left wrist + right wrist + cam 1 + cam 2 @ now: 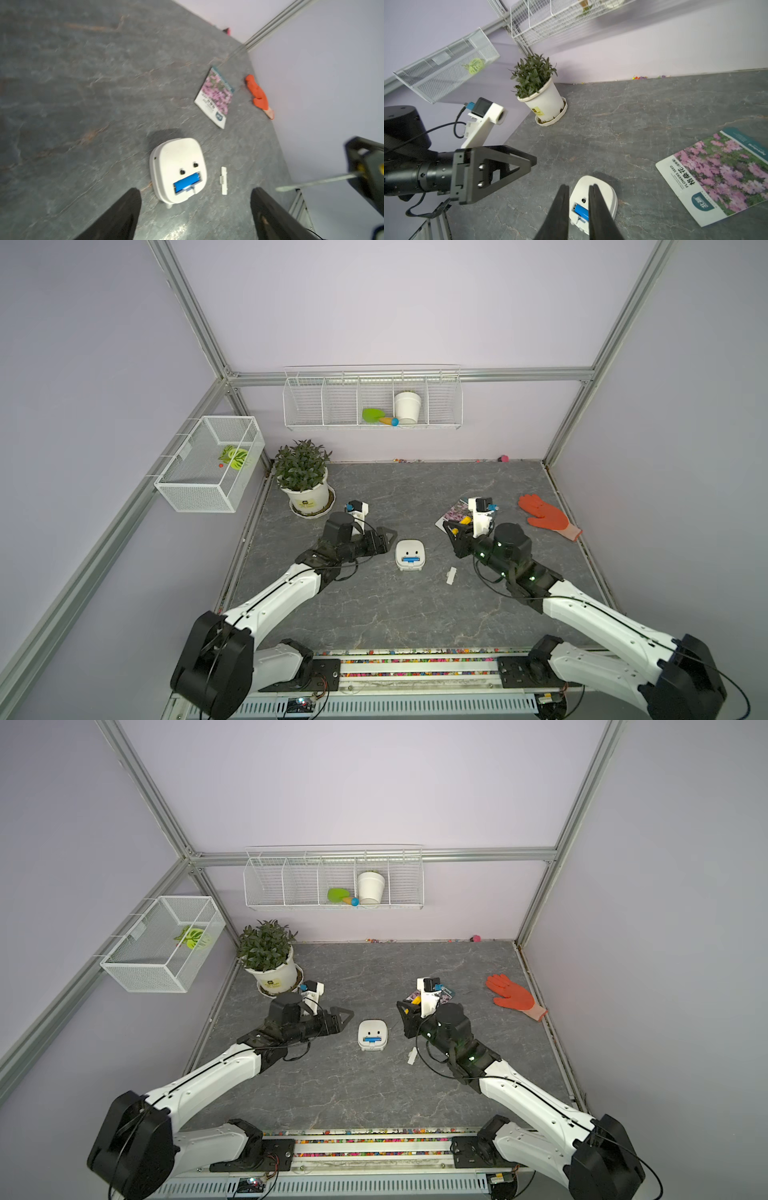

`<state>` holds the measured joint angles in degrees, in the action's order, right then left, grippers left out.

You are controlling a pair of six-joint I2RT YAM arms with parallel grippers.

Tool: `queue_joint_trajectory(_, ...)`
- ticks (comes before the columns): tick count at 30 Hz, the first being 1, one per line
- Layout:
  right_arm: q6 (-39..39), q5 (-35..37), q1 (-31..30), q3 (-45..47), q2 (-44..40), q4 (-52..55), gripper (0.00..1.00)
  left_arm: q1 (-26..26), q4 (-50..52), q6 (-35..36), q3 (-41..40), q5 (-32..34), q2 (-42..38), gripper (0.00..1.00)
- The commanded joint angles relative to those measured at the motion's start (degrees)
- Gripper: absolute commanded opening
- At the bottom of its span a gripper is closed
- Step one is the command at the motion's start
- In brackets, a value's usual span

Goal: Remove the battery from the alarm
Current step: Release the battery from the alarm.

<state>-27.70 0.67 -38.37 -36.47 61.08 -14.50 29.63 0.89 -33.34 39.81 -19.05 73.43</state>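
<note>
Well, the cylindrical battery (187,182) lies in the rounded plastic alarm (178,153).

Probably a robot lab cell: aluminium frame (519,375), plain lilac walls (395,302), mounted arms (278,595).

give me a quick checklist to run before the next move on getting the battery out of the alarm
1. alarm lying face down, back up: ok
2. cover off, on the table beside the alarm: ok
3. battery exposed in its compartment: ok
4. left end effector open, beside the alarm: ok
5. right end effector shut on the screwdriver: ok
6. screwdriver tip at the battery: not ok, it is off to the side
</note>
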Motion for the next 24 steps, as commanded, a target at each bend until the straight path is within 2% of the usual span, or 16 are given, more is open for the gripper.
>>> queue_joint_trajectory(1, 0.13, 6.18, -2.08, -0.27, 2.68, -2.53, 0.0, -0.18, 2.72, 0.46, 2.95, 0.54, 4.81, 0.83)
queue_joint_trajectory(11, -2.08, 11.11, -5.13, -2.27, 11.41, -5.31, 0.0, 0.08, 5.12, 1.88, 10.34, -4.77, 18.85, 0.65)
queue_joint_trajectory(24, -3.41, 11.94, -6.28, -3.87, 17.26, -8.79, 0.0, 2.37, 7.22, 2.33, 9.76, -6.02, 20.98, 0.58)
